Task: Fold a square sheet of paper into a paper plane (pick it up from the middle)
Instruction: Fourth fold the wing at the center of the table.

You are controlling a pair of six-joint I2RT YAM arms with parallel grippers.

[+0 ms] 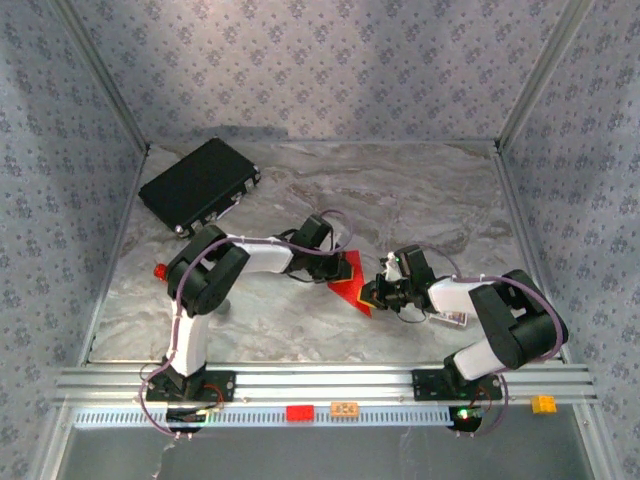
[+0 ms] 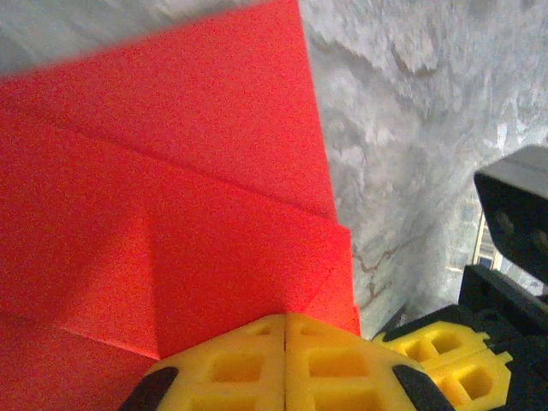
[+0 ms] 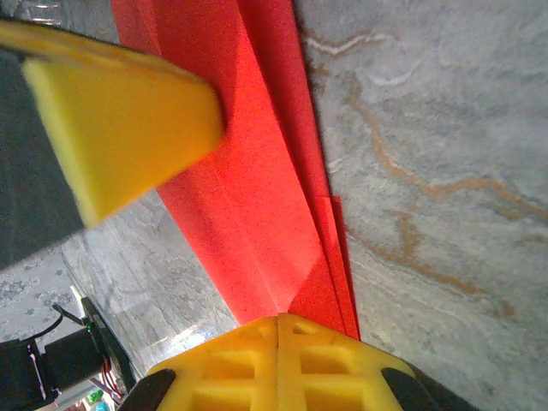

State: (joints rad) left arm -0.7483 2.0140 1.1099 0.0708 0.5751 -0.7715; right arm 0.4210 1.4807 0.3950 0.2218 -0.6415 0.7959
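The thin bright-red folded sheet of paper (image 1: 348, 283) lay in the middle of the grey marble surface (image 1: 420, 200). The left pincer (image 2: 285, 364) slid shut over the paper, and the right pincer (image 3: 278, 360) pinched tight on its edge.

Top view: red paper (image 1: 346, 281) partly covered by left gripper (image 1: 336, 263) and right gripper (image 1: 373, 292). Left wrist view: paper cut off left and top. Right wrist view: left gripper's yellow finger (image 3: 120, 120) blurred.
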